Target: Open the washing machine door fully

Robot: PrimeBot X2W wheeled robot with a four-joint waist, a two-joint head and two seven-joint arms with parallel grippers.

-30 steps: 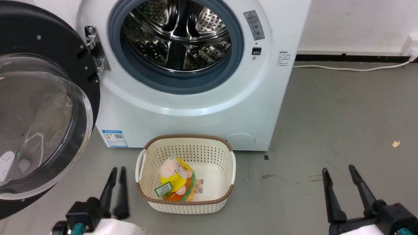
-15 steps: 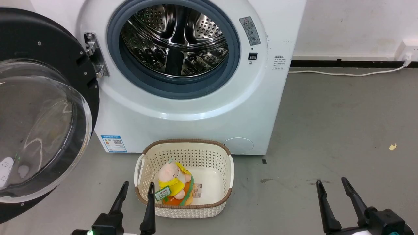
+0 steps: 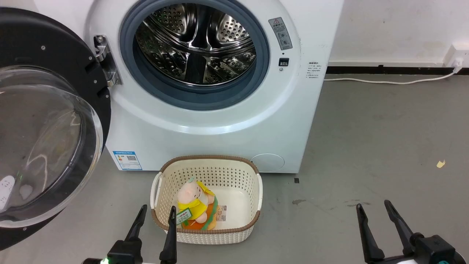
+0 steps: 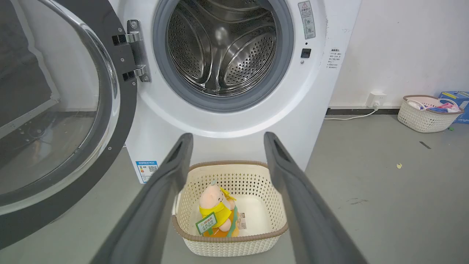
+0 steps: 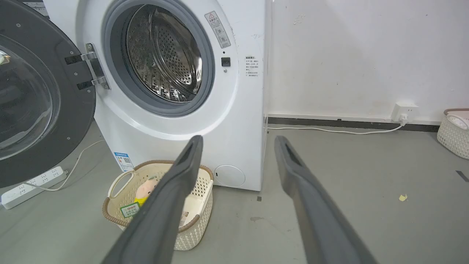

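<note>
The washing machine door [image 3: 44, 139] stood wide open, left of the washing machine [image 3: 205, 135] (its drum [image 3: 198, 47] showed). A basket [image 3: 205, 234] with a toy [image 3: 194, 203] sat in front. Left gripper [image 3: 157, 208] and right gripper [image 3: 372, 204] hung low, jaws spread, empty.

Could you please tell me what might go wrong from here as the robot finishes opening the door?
1. The left gripper, jaws open, sits right by the basket; swinging toward the door could knock it.
2. The door already looks wide open, so pushing harder may strain the hinge.
3. A power strip and its cable lie on the floor near the door; a low sweep could snag them.
</note>
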